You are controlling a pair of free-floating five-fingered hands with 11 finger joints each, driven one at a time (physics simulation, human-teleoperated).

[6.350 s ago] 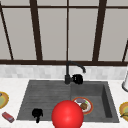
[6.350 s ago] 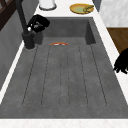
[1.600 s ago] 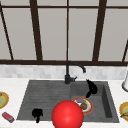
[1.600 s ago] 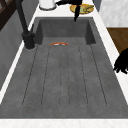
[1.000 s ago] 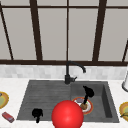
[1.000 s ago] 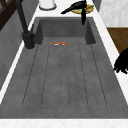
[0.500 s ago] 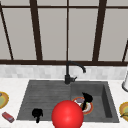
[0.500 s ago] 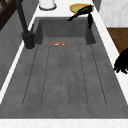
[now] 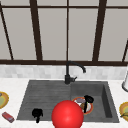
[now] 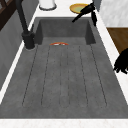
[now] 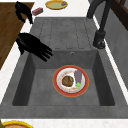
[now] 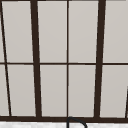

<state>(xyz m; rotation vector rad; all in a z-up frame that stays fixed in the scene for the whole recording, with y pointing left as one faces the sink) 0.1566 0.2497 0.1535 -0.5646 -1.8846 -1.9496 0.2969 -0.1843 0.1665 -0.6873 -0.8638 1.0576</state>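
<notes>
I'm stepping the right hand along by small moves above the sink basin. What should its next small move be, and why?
Probably lower it a little. The right hand hangs open over the basin's near edge, fingers straight and pointing toward the red-rimmed plate of food on the basin floor, well above it and apart from it. The left hand is idle.

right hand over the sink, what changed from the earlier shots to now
The right hand moved from near the faucet toward the front right, and now hovers with straight fingers over the basin above the red-rimmed plate; it holds nothing. The left hand, the plate and the red ball stayed put.
</notes>
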